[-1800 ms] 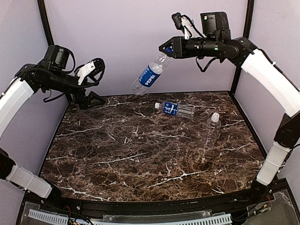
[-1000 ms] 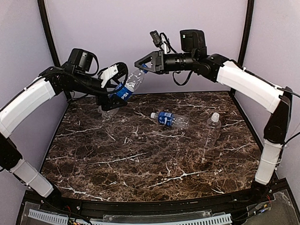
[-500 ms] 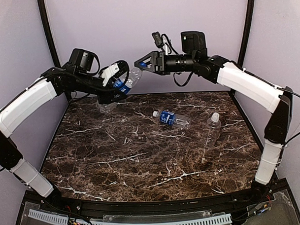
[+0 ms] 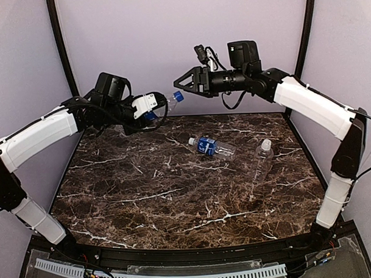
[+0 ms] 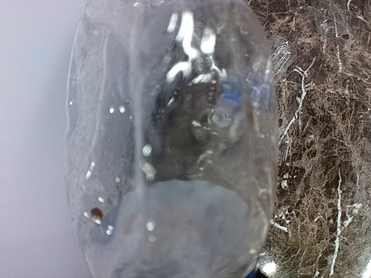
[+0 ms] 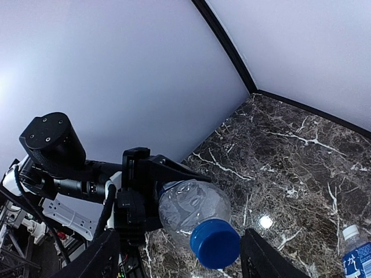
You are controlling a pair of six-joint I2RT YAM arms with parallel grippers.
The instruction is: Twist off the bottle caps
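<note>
A clear bottle with a blue label (image 4: pixel 162 105) hangs in the air at the back, its blue cap (image 4: pixel 178 96) pointing right. My left gripper (image 4: pixel 149 110) is shut on its body, and the bottle (image 5: pixel 168 145) fills the left wrist view, hiding the fingers. My right gripper (image 4: pixel 182 88) is open at the cap. In the right wrist view the blue cap (image 6: pixel 214 243) sits between the spread fingers (image 6: pixel 104 258) of the right gripper (image 6: pixel 184 259), apart from both. A second labelled bottle (image 4: pixel 211 146) with a white cap (image 4: pixel 191 140) lies on the table. A plain bottle (image 4: pixel 262 157) with a white cap (image 4: pixel 267 144) stands to its right.
The dark marble table (image 4: pixel 145 195) is walled by pale panels with black corner posts (image 4: pixel 55 27). Both arms reach over its far edge. In the right wrist view the lying labelled bottle (image 6: pixel 358 255) shows at the bottom right corner.
My left gripper has closed on the bottle's body, and my right gripper has let go of the cap and opened. The bottle has swung more level, with its cap toward the right gripper.
</note>
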